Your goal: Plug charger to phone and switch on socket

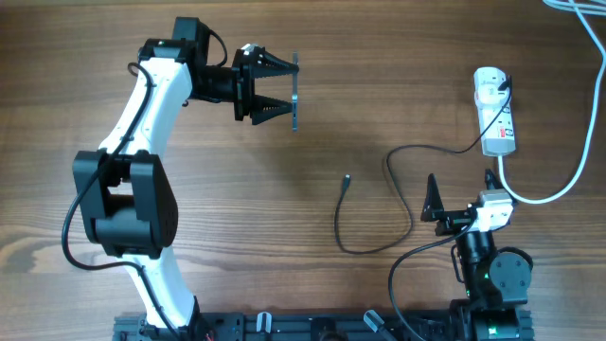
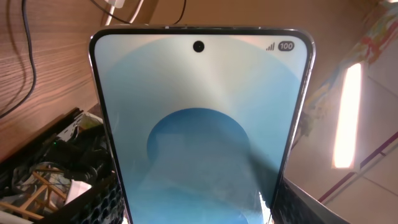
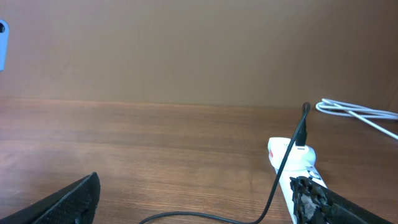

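A broad stretch of bare wooden table (image 1: pixel 237 208) was left open to the left of the socket (image 1: pixel 494 112), which lay far to the right, lengthwise, with its round end farthest from the arm bases. No table edge could be made out on the far side. On the near side, well short of the socket, the wood was bounded by a black rail (image 1: pixel 312 327) at the bases.

The charger (image 1: pixel 338 225) was seen plugged into the socket's far end. Its thin black cable was looped toward the bases, and the plug tip (image 1: pixel 347 180) lay loose on the wood, left of the socket. The socket's white cord (image 1: pixel 568 185) was curved away to its right.

The phone (image 1: pixel 295 92) was held clear of the table, far left of the socket and about level with it. It was clamped by its long edges in the left gripper (image 1: pixel 275 87), with its edge turned up to the overhead camera. The left arm was raised and bent, its wrist turned toward the socket. In the left wrist view the lit pale-blue screen (image 2: pixel 199 124) filled the middle of the picture.

The right gripper (image 1: pixel 461 189) was kept raised, just nearer the bases than the socket, with its jaws spread wide on nothing. In the right wrist view the socket (image 3: pixel 292 155) stood close by the right finger (image 3: pixel 323 199).
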Tool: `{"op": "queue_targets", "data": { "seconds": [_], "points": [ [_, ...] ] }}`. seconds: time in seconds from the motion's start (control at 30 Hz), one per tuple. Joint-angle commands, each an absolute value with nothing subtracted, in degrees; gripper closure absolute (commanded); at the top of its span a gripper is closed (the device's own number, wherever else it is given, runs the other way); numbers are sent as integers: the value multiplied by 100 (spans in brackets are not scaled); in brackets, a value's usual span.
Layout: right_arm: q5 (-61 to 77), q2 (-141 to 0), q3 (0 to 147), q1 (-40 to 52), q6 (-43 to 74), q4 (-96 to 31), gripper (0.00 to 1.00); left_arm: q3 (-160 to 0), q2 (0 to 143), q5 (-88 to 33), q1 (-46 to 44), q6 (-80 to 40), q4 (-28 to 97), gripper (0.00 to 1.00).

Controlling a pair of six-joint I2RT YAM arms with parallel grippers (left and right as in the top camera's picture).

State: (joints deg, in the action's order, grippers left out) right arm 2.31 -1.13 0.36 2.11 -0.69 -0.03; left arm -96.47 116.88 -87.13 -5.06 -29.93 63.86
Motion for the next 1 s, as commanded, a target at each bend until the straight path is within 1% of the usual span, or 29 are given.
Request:
{"op": "queue_targets", "data": {
  "seconds": [0.0, 0.5, 0.63, 0.97],
  "points": [
    [191, -82, 27, 239, 3, 14, 1, -9644, 11463, -9035, -469, -3050, 6388, 32],
    [191, -82, 27, 239, 3, 14, 0, -9644, 11463, -9037, -469, -3159, 6390, 33],
    [191, -82, 27, 239, 3, 14, 0, -9644, 11463, -9037, -469, -3336, 6390, 35],
    [191, -82, 27, 239, 1, 14, 0, -9644, 11463, -9035, -458, -3350, 6390, 35]
  ]
}}
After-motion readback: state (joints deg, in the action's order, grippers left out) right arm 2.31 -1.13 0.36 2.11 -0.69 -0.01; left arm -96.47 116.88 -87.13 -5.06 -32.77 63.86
